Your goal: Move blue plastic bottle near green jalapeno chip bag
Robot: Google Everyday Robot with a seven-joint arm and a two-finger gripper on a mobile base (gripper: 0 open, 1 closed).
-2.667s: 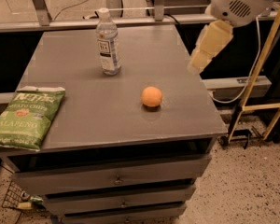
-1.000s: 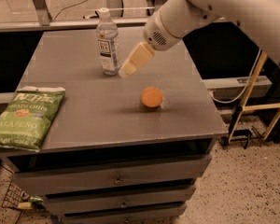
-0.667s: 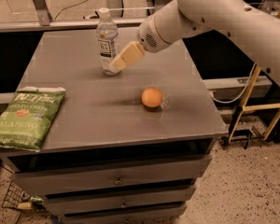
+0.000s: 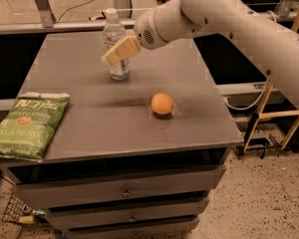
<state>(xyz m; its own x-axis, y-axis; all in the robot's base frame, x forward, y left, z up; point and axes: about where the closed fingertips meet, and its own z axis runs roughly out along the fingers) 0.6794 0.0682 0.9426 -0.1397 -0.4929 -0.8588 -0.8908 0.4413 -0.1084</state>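
The blue plastic bottle (image 4: 115, 36) stands upright at the back middle of the grey table (image 4: 89, 128), clear with a white cap and white label. The green jalapeno chip bag (image 4: 29, 125) lies flat at the table's front left corner, far from the bottle. My gripper (image 4: 111, 57) with pale fingers reaches in from the right on the white arm (image 4: 229, 21) and overlaps the middle of the bottle, covering part of its label.
An orange (image 4: 162, 103) sits on the table right of centre, in front of the bottle. The table has drawers (image 4: 124, 190) below. A wooden stand (image 4: 269, 118) is on the floor to the right. A rail runs behind the table.
My arm has swung left from the table's right side, and the gripper has gone from beside the bottle to overlapping it. The bottle, orange and bag have stayed in place.
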